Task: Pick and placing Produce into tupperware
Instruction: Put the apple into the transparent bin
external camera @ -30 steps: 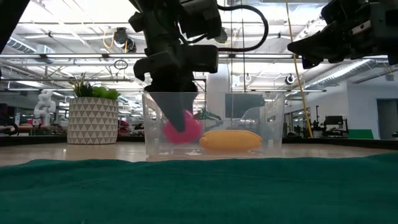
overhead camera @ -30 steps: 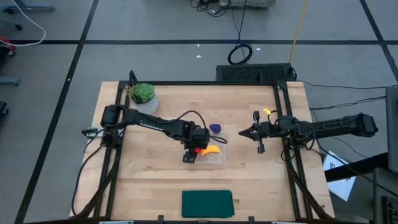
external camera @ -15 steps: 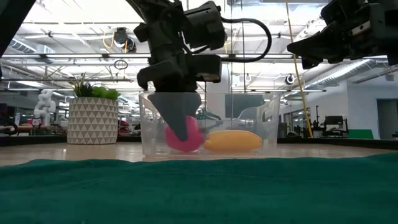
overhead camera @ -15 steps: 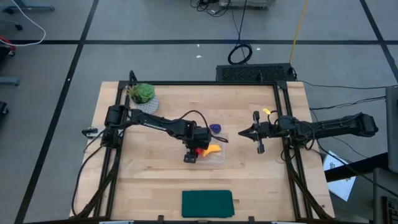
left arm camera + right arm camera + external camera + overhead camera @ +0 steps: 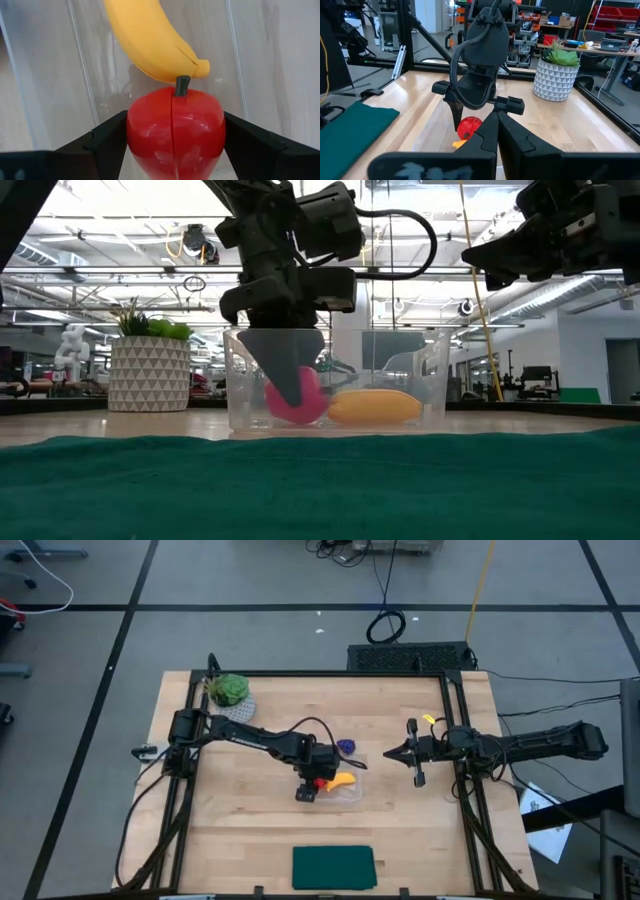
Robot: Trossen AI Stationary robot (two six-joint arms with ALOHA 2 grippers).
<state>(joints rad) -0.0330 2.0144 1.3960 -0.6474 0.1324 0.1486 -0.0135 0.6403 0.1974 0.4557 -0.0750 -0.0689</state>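
Left wrist view: left pincer [image 5: 172, 150] clamped on red fruit [image 5: 174, 131], lowered inside tupperware [image 5: 335, 380] mid-frame for deposit | banana [image 5: 150, 40] already inside | purple piece [image 5: 347, 746] outside on counter [image 5: 400, 830] | right pincer [image 5: 387, 755] together, idle right-centre.

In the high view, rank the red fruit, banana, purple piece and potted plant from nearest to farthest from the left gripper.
1. Red fruit: between the fingers of the left gripper, inside the tupperware.
2. Banana: beside it in the tupperware, toward the right arm.
3. Purple piece: on the table, beyond the tupperware.
4. Potted plant: far left corner.
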